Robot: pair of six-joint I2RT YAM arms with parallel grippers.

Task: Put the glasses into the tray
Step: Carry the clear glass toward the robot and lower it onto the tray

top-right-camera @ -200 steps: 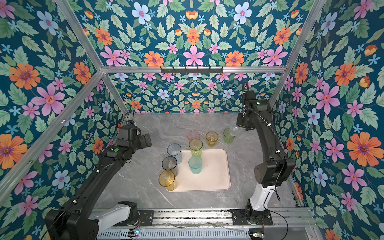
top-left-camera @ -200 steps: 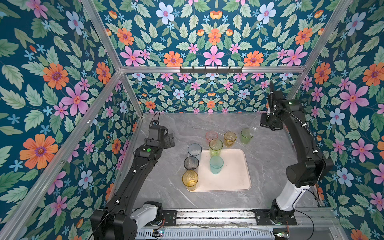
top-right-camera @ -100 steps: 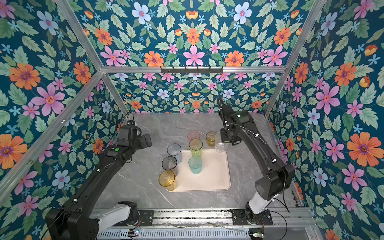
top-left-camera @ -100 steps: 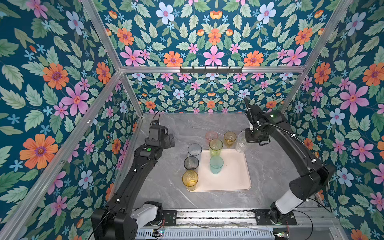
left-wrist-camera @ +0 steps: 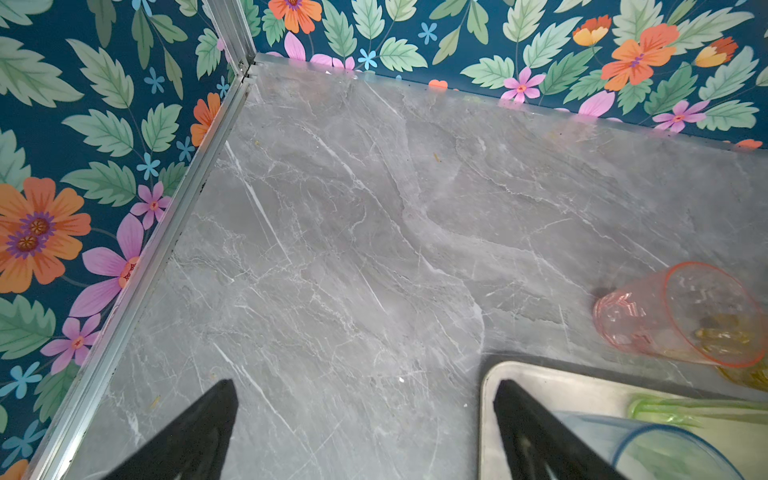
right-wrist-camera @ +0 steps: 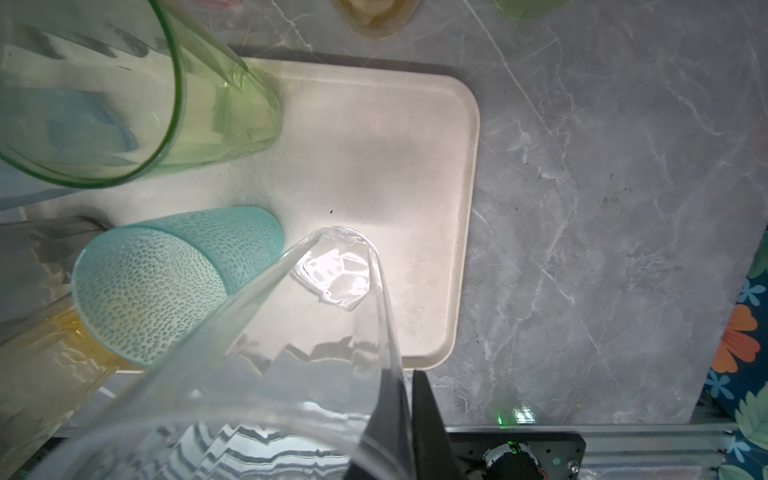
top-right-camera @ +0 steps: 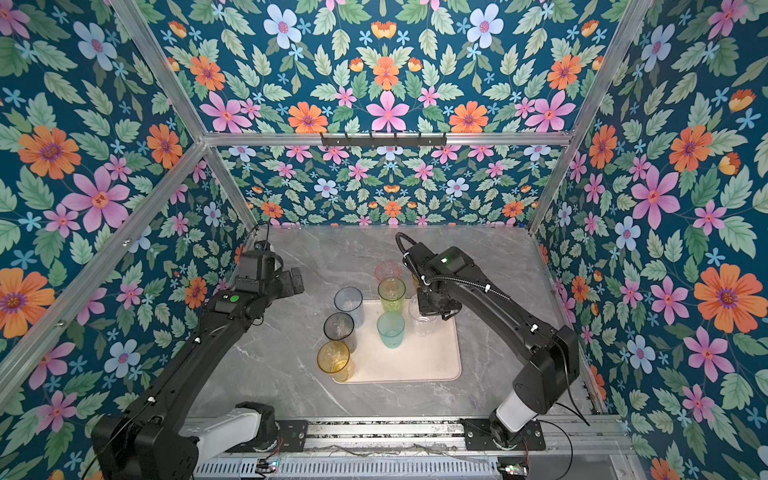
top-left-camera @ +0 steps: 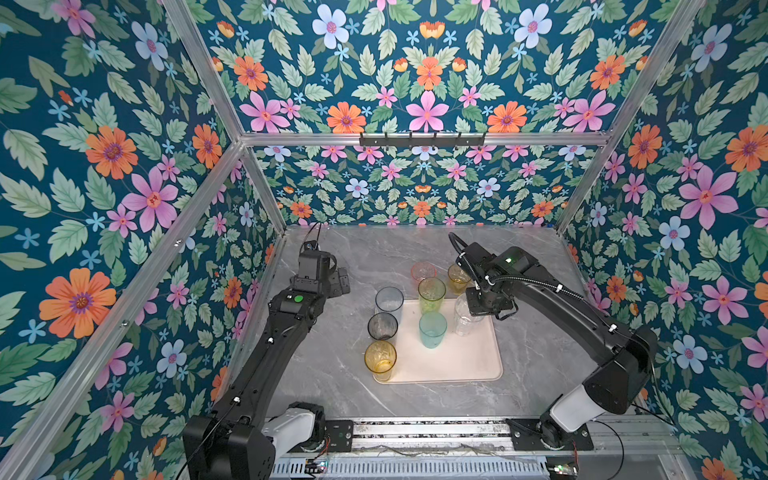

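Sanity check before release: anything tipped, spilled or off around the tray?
Nothing stands out. No spill or breakage; every visible glass is upright. The clear glass is in the shut right end effector over the tray. The tall amber glass crowds the tray's front-left corner; whether it straddles the rim is unclear.

Your tray [top-left-camera: 465,357] lies flat: pale pink-beige, with rounded corners and a low rim. Inside it you have the tall green glass [top-left-camera: 431,294] at the far edge and the short teal glass [top-left-camera: 432,329] in front of it. The clear glass [top-left-camera: 463,322] is upright over the tray, just right of the teal one. The pale blue glass [top-left-camera: 389,300], smoky grey glass [top-left-camera: 382,326] and tall amber glass [top-left-camera: 380,359] stand upright along the left edge. The pink glass [top-left-camera: 423,271] and short amber glass [top-left-camera: 456,280] stand beyond the tray.
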